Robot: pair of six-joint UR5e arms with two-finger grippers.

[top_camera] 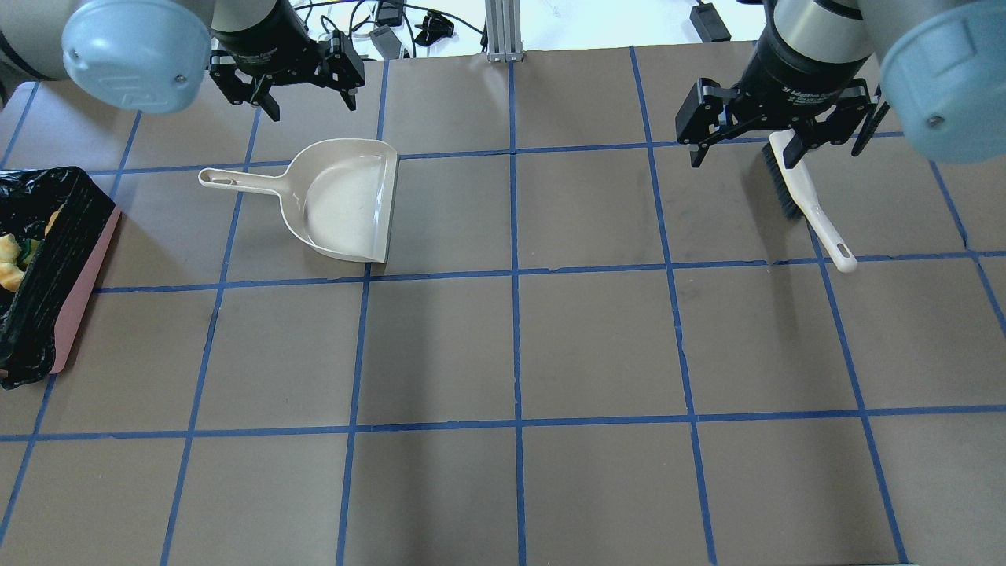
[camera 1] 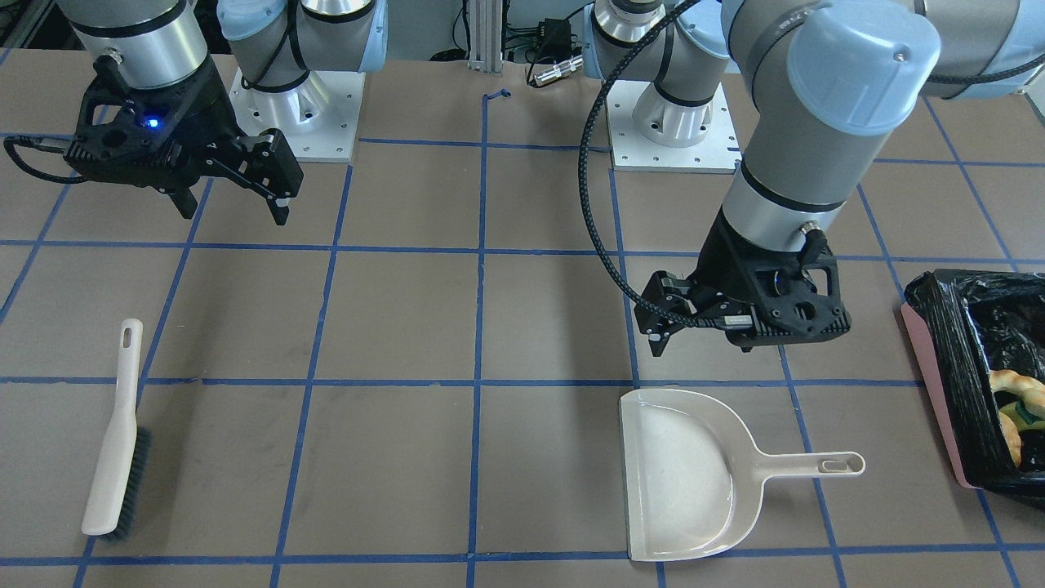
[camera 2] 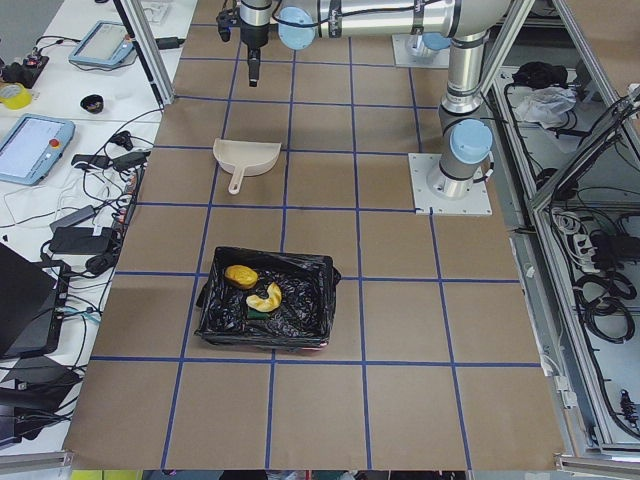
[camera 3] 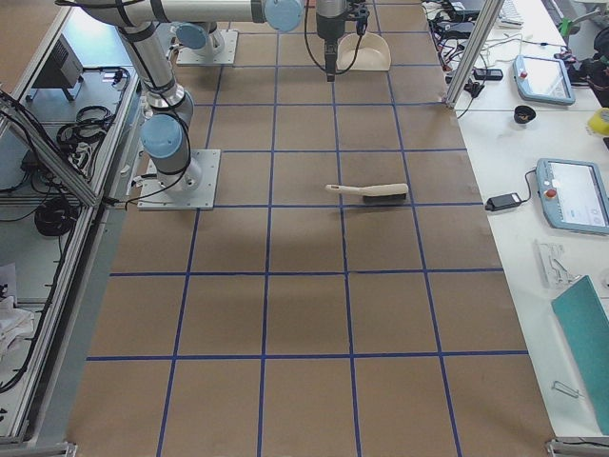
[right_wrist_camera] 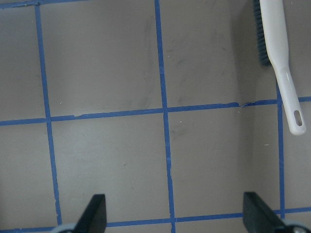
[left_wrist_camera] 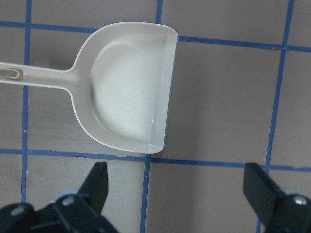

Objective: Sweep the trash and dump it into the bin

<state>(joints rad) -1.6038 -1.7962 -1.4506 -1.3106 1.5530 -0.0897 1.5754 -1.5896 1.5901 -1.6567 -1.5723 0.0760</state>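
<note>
At the near edge of the front-facing view, the beige dustpan [camera 1: 686, 474] lies flat on the bench [camera 1: 522, 327], handle toward the bin [camera 1: 931, 384]. The brush [camera 1: 114, 441] lies flat, well apart at the opposite end. The bin sits at the bench end on the robot's left. All trash is inside on the black liner: orange lump [camera 2: 238, 275], croissant piece [camera 2: 266, 298], yellow-green sponge piece [camera 1: 1029, 414]. Further back, the left gripper [top_camera: 311, 102] hovers just behind the dustpan, fingers [left_wrist_camera: 98, 182] apart, holding nothing. The right gripper [camera 1: 235, 208] hangs raised on the robot's side of the brush, fingers [right_wrist_camera: 95, 211] apart, holding nothing.
</note>
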